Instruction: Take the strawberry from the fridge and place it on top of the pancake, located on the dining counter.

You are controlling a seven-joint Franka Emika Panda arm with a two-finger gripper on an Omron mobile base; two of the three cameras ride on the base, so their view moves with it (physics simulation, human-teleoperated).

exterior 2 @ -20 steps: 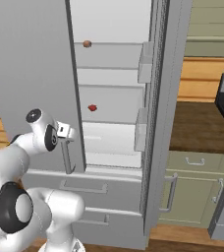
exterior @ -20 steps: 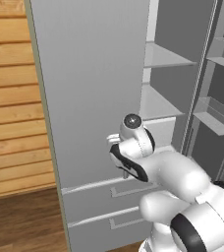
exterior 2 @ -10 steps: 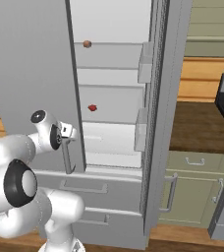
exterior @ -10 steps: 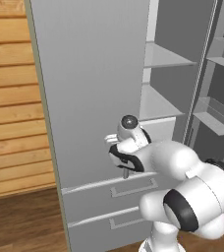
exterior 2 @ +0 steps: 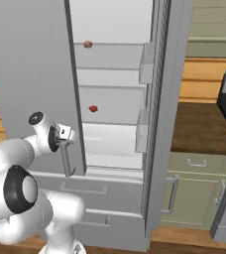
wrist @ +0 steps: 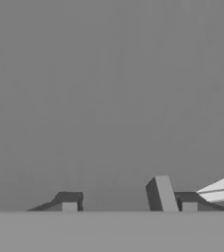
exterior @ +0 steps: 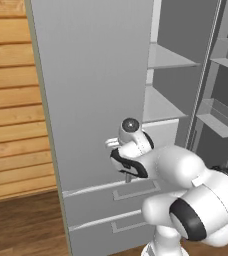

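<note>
The fridge stands with its left door closed and its right door swung wide, so the pale shelves show. A tiny red strawberry lies on the middle shelf. My gripper hovers at the left door, just above the top of its vertical bar handle. In the hand view the gripper faces the flat grey door. Its fingertips stand apart with the door handle's bar seen between them. From the left base view the gripper sits against the door front. The pancake and the dining counter are out of view.
A small brown round thing rests on the upper shelf. Door bins line the open right door. Two drawers sit below the doors. Wooden wall planks lie to the left, green cabinets to the right.
The fingers are still wide open. The arm's elbow and forearm have swung forward and higher, while the hand stayed by the left door's handle.
</note>
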